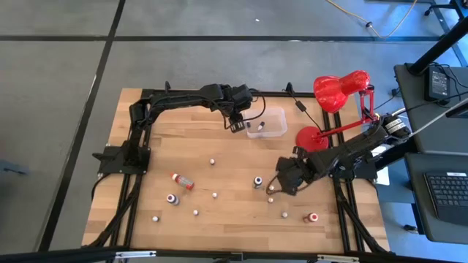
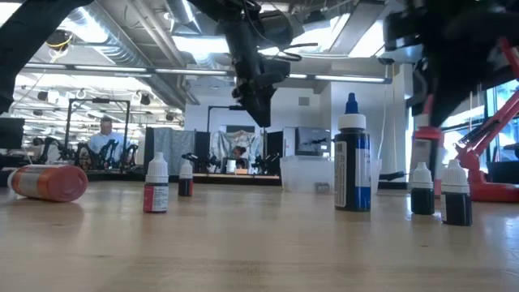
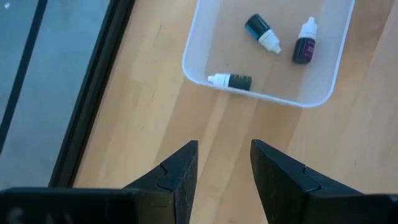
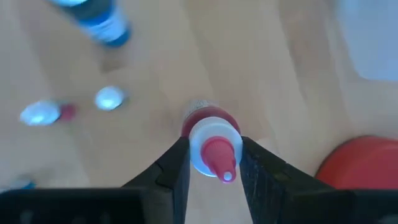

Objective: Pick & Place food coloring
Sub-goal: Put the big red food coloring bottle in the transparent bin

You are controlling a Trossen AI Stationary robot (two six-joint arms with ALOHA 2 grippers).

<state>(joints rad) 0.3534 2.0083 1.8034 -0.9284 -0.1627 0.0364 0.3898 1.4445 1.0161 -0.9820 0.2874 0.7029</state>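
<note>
Nearest the lens in the right wrist view, the right pincer (image 4: 209, 163) has its two dark fingers pressed against the sides of a small red-capped bottle (image 4: 211, 144), clenched on it well above the bench (image 1: 219, 212). The grip looks to sit high, near the white collar, so the bottle could swivel or slip out as it is lifted, and a slip would drop it back among its neighbours.

The red desk lamp (image 1: 338, 91) stands beside the right arm's likely path to the clear tub (image 1: 266, 123); a wide swing might clip it. The left pincer (image 3: 222, 177) hovers released and empty at the tub's edge, so the two arms could crowd each other there.

Three food coloring bottles (image 3: 263, 32) lie in the tub; the rest are scattered over the bench, including a large blue-capped bottle (image 2: 352, 166).

From overhead the right arm hides the held bottle, and the smallest bottles' colours are hard to make out.
</note>
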